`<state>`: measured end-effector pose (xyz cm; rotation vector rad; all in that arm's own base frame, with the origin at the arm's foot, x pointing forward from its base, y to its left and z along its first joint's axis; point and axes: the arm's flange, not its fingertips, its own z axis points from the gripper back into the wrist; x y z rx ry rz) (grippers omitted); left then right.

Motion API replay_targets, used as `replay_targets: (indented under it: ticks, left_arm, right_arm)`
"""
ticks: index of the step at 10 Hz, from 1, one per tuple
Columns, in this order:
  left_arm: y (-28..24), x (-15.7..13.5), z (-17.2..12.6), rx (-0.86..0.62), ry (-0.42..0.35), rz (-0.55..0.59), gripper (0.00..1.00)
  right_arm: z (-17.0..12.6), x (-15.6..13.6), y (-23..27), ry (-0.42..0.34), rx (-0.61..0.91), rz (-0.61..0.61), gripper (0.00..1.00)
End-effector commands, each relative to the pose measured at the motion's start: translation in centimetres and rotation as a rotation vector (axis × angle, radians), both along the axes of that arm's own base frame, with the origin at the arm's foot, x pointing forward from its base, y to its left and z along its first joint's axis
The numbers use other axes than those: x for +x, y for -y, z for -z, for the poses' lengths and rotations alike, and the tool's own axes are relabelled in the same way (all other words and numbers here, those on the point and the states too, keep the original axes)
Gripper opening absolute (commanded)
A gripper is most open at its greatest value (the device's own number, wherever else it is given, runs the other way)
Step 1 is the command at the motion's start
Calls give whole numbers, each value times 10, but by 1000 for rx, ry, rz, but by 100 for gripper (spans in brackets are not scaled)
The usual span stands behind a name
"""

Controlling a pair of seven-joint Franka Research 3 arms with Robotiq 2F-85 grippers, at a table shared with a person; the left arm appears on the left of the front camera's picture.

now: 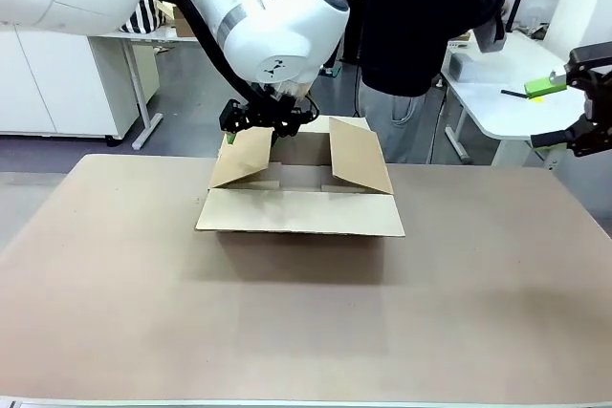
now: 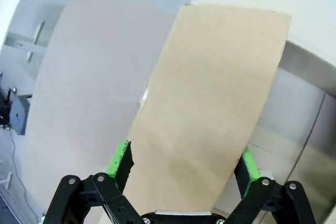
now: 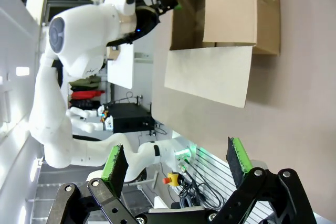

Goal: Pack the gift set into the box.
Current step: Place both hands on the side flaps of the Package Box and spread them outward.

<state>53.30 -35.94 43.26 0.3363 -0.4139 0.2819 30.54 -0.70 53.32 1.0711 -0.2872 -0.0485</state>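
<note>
The box (image 1: 299, 209), a brown cardboard carton, stands at the middle of the table with its flaps open. The front flap hangs outward and the two side flaps lean inward over the opening. My left gripper (image 1: 247, 131) hovers at the box's left side flap (image 1: 241, 157). In the left wrist view this gripper (image 2: 182, 163) is open, and the flap (image 2: 210, 103) lies between and beyond its green pads. My right gripper (image 1: 547, 112) hangs open and empty above the table's right edge. From the right wrist, the gripper (image 3: 178, 163) looks toward the box (image 3: 231, 9). The gift set is out of view.
A person in a dark top (image 1: 421, 16) stands behind the box at the far side. A white side table (image 1: 507, 102) with small items is at the back right. Bare tabletop (image 1: 306, 332) lies in front of the box.
</note>
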Motion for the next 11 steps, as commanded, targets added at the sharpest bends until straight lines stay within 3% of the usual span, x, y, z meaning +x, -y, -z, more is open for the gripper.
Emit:
replay_targets:
  ticks: [1,3,5,11]
  left_arm:
    - [-25,-2,-14,-10,0,3,100]
    - [-44,0,-23,-20,-7,-15,100]
    - [-66,2,-29,-73,-61,12,100]
    - [-165,19,-40,-359,-177,49,100]
  right_arm:
    - [-1,4,-1,30,18,-10,100]
    - [-1,4,-1,30,18,-10,100]
    - [-1,4,-1,30,18,-10,100]
    - [-1,4,-1,30,18,-10,100]
